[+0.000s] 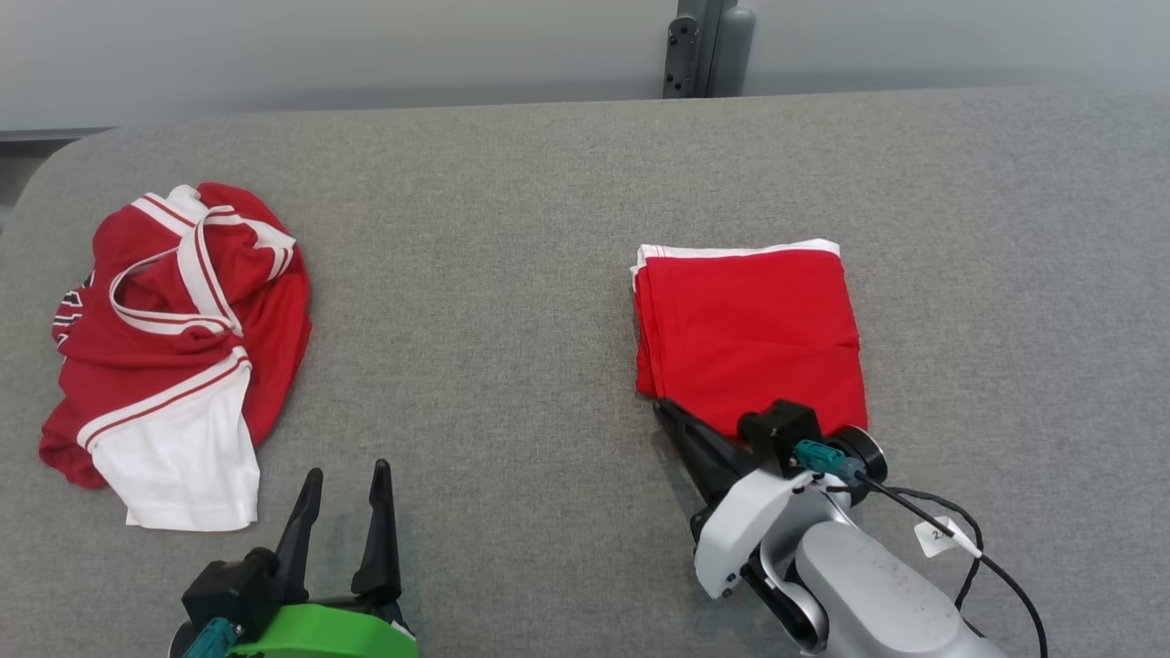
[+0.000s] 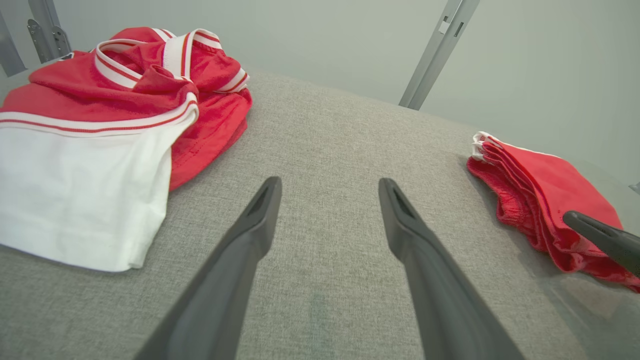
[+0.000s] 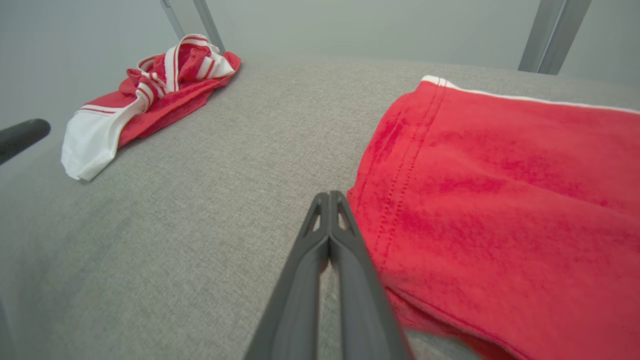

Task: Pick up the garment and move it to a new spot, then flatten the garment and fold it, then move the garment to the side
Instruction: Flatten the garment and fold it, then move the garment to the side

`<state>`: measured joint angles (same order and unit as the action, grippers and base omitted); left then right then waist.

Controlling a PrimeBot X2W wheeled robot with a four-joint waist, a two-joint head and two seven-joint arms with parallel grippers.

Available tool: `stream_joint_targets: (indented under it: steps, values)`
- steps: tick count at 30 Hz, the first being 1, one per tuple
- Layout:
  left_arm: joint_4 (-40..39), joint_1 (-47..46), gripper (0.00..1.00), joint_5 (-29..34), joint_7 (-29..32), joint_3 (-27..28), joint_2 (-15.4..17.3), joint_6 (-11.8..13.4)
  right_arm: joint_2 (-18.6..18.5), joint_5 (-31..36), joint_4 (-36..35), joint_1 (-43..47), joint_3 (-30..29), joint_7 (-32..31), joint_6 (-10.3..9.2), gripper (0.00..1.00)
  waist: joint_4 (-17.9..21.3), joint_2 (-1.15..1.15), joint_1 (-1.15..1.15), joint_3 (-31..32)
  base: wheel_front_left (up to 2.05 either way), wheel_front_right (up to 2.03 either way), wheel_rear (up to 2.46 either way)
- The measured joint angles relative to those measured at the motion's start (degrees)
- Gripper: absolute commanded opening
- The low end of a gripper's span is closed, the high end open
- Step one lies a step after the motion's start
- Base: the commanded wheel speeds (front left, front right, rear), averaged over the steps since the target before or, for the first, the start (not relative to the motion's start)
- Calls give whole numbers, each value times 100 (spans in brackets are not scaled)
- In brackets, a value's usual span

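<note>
Now our right tool (image 3: 329, 197), fingers together beside the folded red garment (image 1: 754, 338), may rumple the folds if we push.

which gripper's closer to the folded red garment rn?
Right. The right gripper, shut, sits at the folded red garment's near-left corner, beside its hem. The left gripper, open, is well off to the left, nearer the crumpled red-and-white jersey.

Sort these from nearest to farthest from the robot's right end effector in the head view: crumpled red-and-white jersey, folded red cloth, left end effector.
1. Folded red cloth garment: right beside the right end effector, at its near-left corner.
2. Left end effector: lower left, open.
3. Crumpled red-and-white fabric jersey: far left side.
</note>
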<state>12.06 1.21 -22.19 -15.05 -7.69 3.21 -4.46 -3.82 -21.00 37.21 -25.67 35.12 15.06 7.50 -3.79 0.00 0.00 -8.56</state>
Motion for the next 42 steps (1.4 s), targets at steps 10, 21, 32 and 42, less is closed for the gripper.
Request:
stream_joint_targets:
  steps: [10, 21, 32, 42]
  values:
    - [-87, 453, 100, 156, -1, 472, -14, 42, -444, 389, -1067, 909, -1274, 0, 0, 100, 222, 0, 0, 489, 0, 0, 0]
    - [-52, 648, 100, 305, -1, 794, -21, -102, -746, 817, -1659, 1794, -2793, 0, 0, 100, 447, 0, 0, 897, 0, 0, 0]
    - [-32, 652, 100, 325, 0, 824, -25, -166, -584, 898, -1744, 2057, -3151, 0, 0, 100, 410, 0, 0, 930, 0, 0, 0]
    - [-56, 392, 100, 344, 0, 636, -30, -216, -254, -811, -1556, 1084, -3241, -1681, 0, 100, 294, 0, 0, 607, 0, 0, 0]
